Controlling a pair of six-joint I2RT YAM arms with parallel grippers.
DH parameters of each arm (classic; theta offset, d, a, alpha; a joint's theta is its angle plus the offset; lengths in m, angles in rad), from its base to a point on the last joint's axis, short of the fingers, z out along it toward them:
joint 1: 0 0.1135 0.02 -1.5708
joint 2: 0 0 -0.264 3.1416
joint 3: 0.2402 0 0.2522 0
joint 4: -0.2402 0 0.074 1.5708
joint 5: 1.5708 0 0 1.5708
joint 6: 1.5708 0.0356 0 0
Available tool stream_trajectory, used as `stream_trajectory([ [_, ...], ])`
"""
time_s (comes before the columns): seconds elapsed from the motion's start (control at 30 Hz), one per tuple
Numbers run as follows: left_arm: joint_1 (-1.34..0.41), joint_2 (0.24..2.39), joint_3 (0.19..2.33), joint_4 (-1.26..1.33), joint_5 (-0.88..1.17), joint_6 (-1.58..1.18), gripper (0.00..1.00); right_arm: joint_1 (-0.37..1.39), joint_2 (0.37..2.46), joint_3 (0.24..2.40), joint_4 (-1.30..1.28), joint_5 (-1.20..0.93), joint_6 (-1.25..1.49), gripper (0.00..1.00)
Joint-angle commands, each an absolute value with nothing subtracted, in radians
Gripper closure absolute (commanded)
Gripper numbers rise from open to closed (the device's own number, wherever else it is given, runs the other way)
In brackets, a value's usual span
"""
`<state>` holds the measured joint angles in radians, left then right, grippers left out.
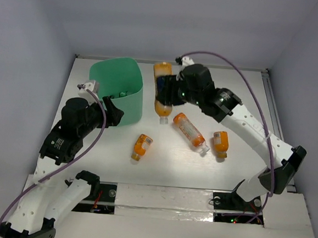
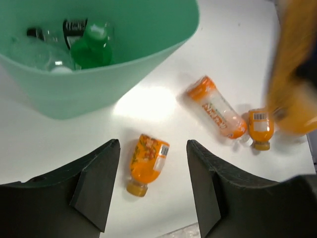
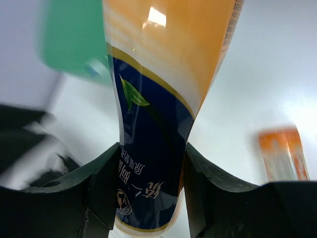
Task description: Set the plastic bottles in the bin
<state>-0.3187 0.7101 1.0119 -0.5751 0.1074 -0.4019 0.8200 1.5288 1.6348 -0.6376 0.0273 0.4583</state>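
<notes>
My right gripper is shut on a tall orange bottle with a dark blue label, held above the table just right of the mint-green bin. The bin holds a green bottle and clear bottles. My left gripper hangs open by the bin's near side, above a small orange bottle lying on the table. Two more orange bottles lie to the right.
The white table is closed in by grey walls at the back and sides. The right arm reaches across the right half of the table. The held bottle shows as an orange blur in the left wrist view.
</notes>
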Motion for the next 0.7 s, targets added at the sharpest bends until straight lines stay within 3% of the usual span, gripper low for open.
stream_trajectory([
  [0.0,-0.321,0.684,0.963,-0.592,0.138,-0.442,0.48,0.83,1.609,1.859,-0.546,0.015,0.515,0.62],
  [0.27,-0.342,0.67,0.852,-0.574,0.179,-0.483,0.54,0.83,1.998,2.411,-0.468,0.044,0.661,0.62],
  [0.4,-0.406,0.676,0.782,-0.548,0.176,-0.531,0.54,0.83,2.146,2.526,-0.45,0.098,0.693,0.62],
  [0.5,-0.503,0.69,0.75,-0.532,0.127,-0.583,0.52,0.839,2.195,2.545,-0.414,0.098,0.707,0.56],
  [0.67,-0.603,0.698,0.69,-0.511,0.08,-0.647,0.35,0.85,2.207,2.533,-0.387,0.146,0.686,0.53],
])
